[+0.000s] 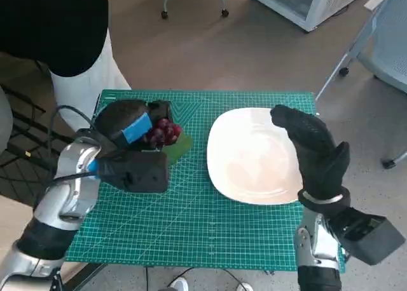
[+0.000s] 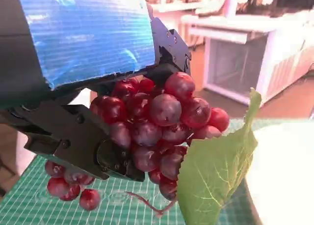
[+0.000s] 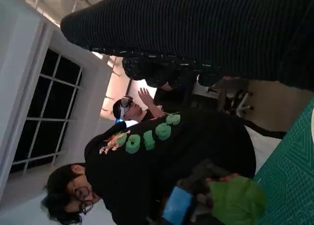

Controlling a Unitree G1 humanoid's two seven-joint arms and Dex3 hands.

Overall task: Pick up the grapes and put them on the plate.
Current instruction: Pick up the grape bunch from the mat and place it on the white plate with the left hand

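A bunch of dark red grapes (image 1: 163, 133) with a green leaf (image 1: 180, 146) hangs in my left hand (image 1: 130, 127) over the green cutting mat (image 1: 191, 221), left of the white plate (image 1: 254, 157). In the left wrist view the black fingers (image 2: 73, 141) grip the grapes (image 2: 162, 122) from both sides, the leaf (image 2: 216, 171) drooping towards the plate (image 2: 284, 176). My gloved right hand (image 1: 311, 148) hovers over the plate's right part, fingers apart, holding nothing. The right wrist view shows the glove (image 3: 206, 33) and, far off, the leaf (image 3: 238, 200) by the blue-taped hand (image 3: 177, 205).
A person in a black top with green letters (image 3: 147, 161) stands just behind the table's far left corner; their white-clad leg (image 1: 82, 87) shows in the head view. A grey chair (image 1: 381, 43) stands at the right, a white cabinet (image 1: 305, 2) beyond.
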